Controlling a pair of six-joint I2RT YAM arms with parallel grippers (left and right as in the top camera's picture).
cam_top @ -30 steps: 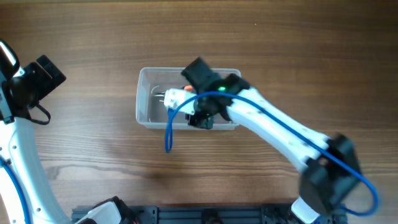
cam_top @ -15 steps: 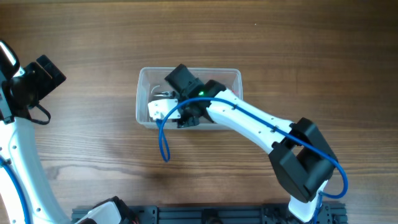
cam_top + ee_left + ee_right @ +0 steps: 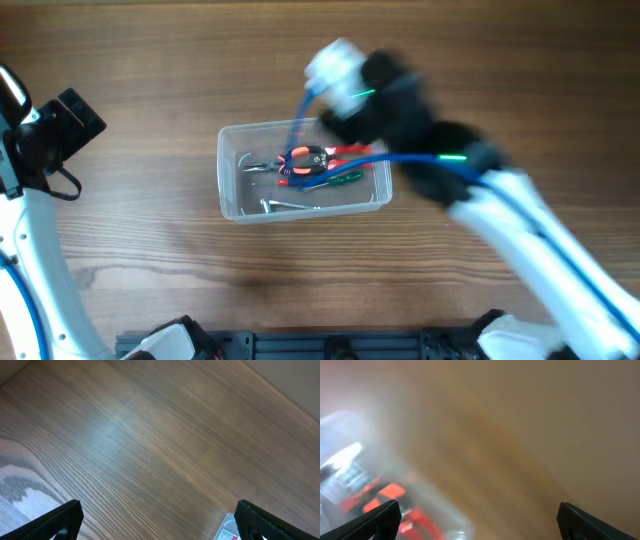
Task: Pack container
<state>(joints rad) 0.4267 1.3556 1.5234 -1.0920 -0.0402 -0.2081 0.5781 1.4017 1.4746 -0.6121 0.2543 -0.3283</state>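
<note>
My right gripper (image 3: 477, 510), jaws spread and empty, blurred beside the container (image 3: 229, 172) — I'd lift clear of the tools (image 3: 315, 165).

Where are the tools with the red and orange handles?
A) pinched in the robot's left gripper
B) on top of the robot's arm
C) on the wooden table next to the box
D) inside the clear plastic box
D: the overhead view shows the red-and-orange-handled tools lying inside the clear plastic rectangular container, within its walls and not out on the wood.
</note>
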